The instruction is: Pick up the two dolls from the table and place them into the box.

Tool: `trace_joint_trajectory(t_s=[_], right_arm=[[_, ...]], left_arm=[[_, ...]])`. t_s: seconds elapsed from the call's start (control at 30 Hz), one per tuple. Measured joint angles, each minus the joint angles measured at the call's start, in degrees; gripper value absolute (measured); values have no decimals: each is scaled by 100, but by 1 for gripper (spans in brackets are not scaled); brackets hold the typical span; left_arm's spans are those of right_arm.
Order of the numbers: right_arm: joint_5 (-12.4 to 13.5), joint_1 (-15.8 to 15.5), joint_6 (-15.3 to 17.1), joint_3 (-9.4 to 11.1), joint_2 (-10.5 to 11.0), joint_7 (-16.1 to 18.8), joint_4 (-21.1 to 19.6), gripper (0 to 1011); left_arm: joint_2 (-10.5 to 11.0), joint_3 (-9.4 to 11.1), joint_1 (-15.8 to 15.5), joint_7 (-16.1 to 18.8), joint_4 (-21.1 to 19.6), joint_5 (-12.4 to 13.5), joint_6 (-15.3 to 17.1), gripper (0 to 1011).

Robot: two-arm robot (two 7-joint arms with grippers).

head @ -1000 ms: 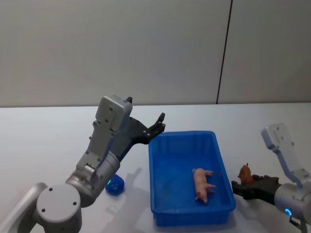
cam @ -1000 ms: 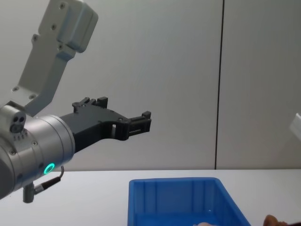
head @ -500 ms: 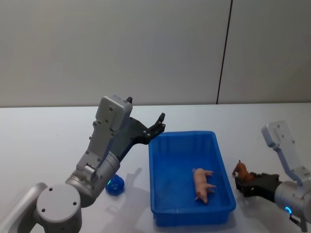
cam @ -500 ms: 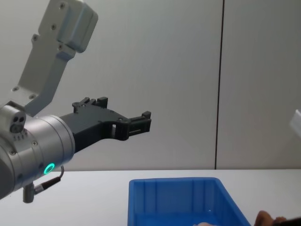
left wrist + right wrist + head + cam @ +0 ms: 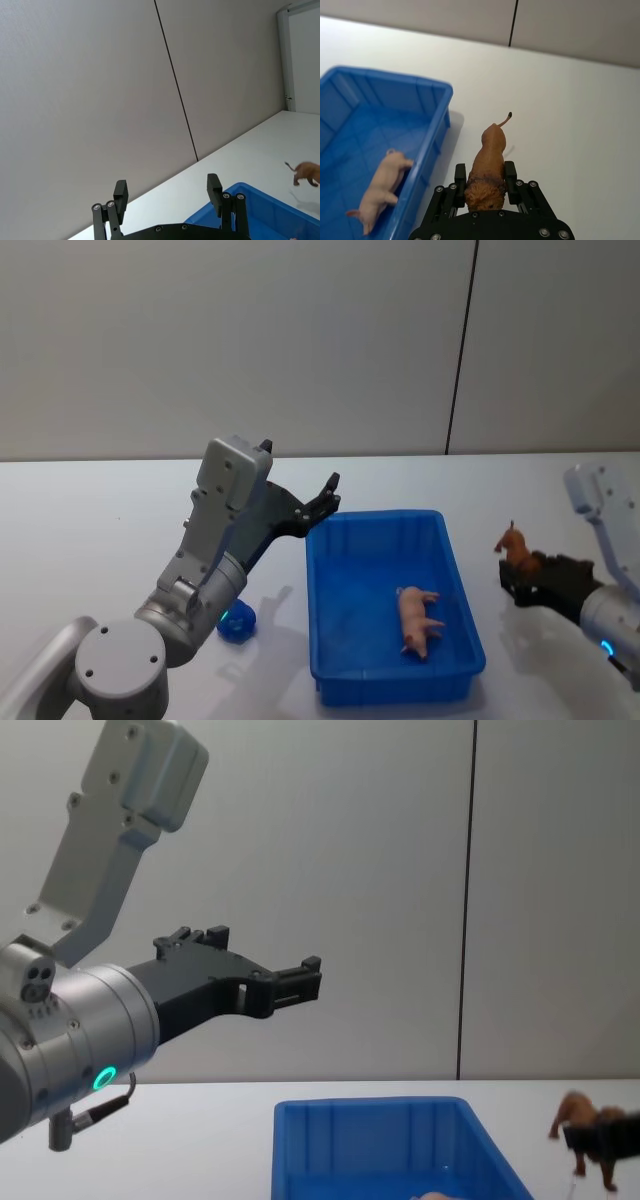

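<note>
While the right gripper pinches the lion doll by its head above the desk, just right of the box holding the pig doll, that end-on hold could slip mid-carry. The left gripper hovers spread wide at the box's far-left corner.

Bright, even light from above; soft, pale shadows lie on the plain white smooth tabletop just beyond the fingers of the right gripper.
</note>
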Motion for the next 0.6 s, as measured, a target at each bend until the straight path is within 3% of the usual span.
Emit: trace_joint_trajectory(t_s=[0.27,0.6], right_arm=[[-32,18,-308,37,21,89,-234,438],[85,131,-402,26,-2,568,-389,438]], left_arm=[[0,0,0,0,0,0,0,1001],[0,0,0,0,0,0,0,1001]])
